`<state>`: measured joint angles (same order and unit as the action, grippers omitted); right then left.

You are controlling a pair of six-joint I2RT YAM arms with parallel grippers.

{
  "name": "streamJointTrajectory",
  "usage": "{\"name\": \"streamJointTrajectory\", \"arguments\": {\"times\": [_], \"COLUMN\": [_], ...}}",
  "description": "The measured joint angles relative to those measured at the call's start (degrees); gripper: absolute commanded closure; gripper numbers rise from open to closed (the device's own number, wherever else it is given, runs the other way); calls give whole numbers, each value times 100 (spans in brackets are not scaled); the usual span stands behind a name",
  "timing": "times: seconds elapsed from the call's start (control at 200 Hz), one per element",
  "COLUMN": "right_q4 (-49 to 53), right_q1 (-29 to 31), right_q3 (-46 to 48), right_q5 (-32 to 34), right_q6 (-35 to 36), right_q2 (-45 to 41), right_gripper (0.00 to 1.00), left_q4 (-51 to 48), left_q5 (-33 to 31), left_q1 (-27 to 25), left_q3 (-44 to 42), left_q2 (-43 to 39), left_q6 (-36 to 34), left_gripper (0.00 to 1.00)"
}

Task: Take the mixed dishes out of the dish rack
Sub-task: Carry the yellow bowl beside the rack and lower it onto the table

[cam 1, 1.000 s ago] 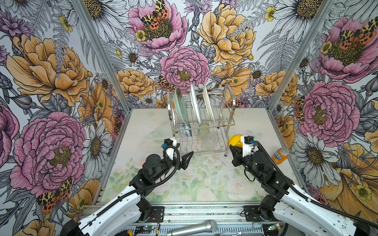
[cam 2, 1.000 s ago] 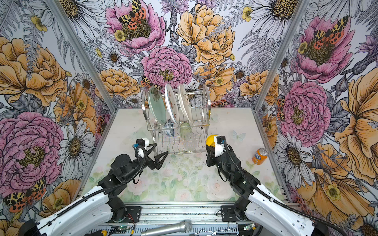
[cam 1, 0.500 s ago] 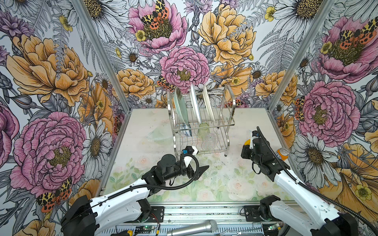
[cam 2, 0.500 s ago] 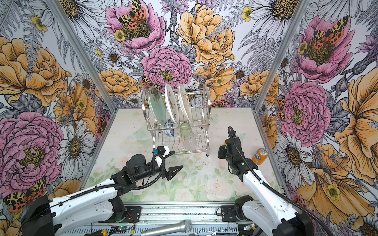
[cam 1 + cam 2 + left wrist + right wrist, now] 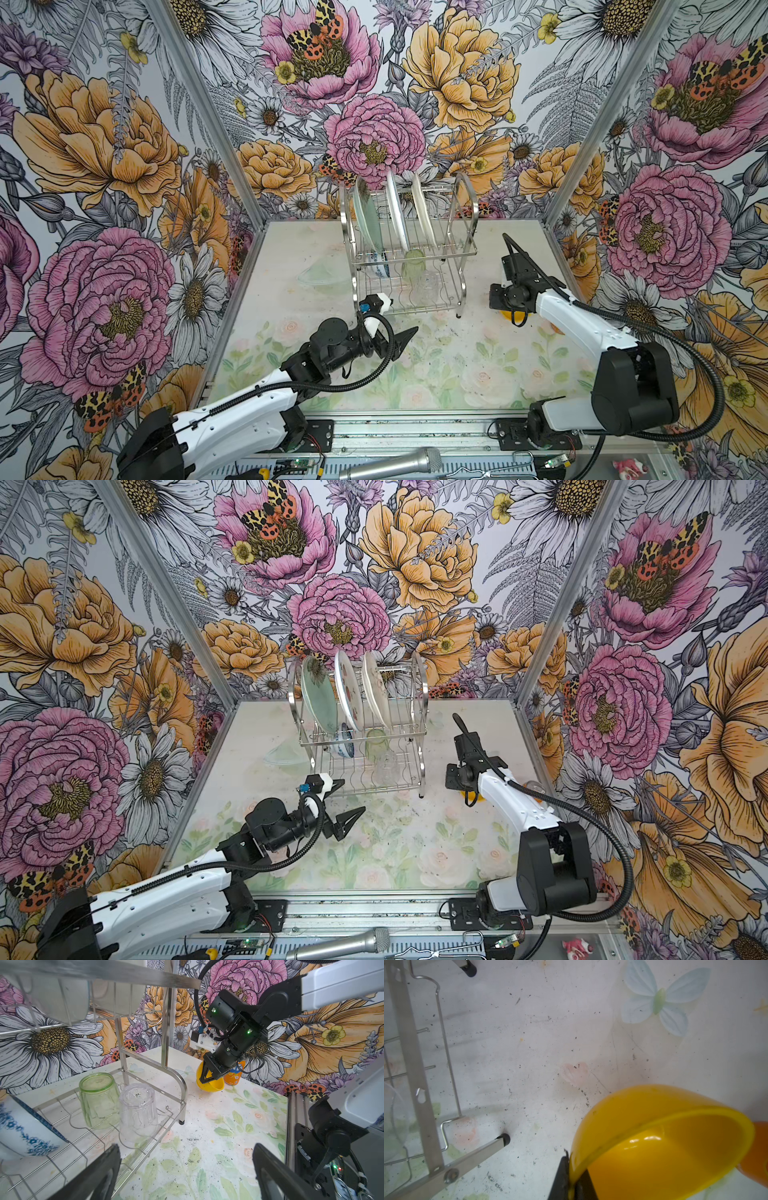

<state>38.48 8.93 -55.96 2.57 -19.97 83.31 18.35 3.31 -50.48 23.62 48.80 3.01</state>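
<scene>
The steel dish rack point(image 5: 465, 232) point(image 5: 419, 729) stands at mid-table. Pale green point(image 5: 368, 216), white point(image 5: 397, 212) and cream point(image 5: 424, 212) plates stand on edge in its upper shelf. On the lower shelf are a blue-and-white bowl point(image 5: 22, 1130), an upturned green tumbler point(image 5: 97, 1101) and an upturned clear glass point(image 5: 138, 1109). My right gripper point(image 5: 572, 1178) point(image 5: 204, 1079) is shut on the rim of the yellow bowl point(image 5: 664, 1140) point(image 5: 209, 1082) point(image 5: 513, 316), which is tilted low on the table, right of the rack. My left gripper point(image 5: 186, 1147) point(image 5: 353, 796) is open and empty at the rack's front edge.
An orange soda can point(image 5: 233, 1077) point(image 5: 756, 1151) stands right behind the yellow bowl, near the right wall. A pale green shape is printed on the table left of the rack. Floral walls enclose three sides.
My right arm has carried the yellow bowl from the rack's front right corner out to the right and down beside the can. My left arm has swung right along the rack's front, still open.
</scene>
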Motion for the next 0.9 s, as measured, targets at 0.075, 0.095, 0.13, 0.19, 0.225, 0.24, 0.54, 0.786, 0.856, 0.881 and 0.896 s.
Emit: {"name": "streamJointTrajectory", "arguments": {"times": [0.075,0.095,0.13,0.19,0.225,0.24,0.54,0.786,0.856,0.881,0.896], "right_q4": [74,87,109,131,149,153,170,181,179,177,177], "right_q1": [-2,-2,-2,-2,-4,-4,-39,-39,-39,-39,-39], "right_q3": [-177,-223,-291,-415,-496,-522,-984,-1292,-1325,-1331,-1331], "right_q5": [70,87,116,173,192,199,341,407,350,332,321], "right_q6": [59,83,109,153,179,186,348,411,463,446,446], "right_q2": [352,433,540,710,793,815,1403,1703,1762,1773,1779], "right_gripper": [100,100,100,100,100,100,100,77,66,63,62], "left_q4": [7,13,9,39,74,85,116,116,118,116,118], "left_q5": [-151,-188,-249,-356,-415,-435,-719,-807,-815,-826,-828], "left_q1": [0,2,2,2,2,2,96,240,273,280,284], "left_q3": [-61,-74,-94,-125,-157,-170,-280,-363,-365,-365,-365], "left_q2": [-122,-155,-214,-304,-361,-378,-612,-669,-671,-671,-671], "left_q6": [0,0,-2,-2,-2,-2,0,22,31,46,55], "left_gripper": [1,1,1,1,1,1,1,1,1,1,1]}}
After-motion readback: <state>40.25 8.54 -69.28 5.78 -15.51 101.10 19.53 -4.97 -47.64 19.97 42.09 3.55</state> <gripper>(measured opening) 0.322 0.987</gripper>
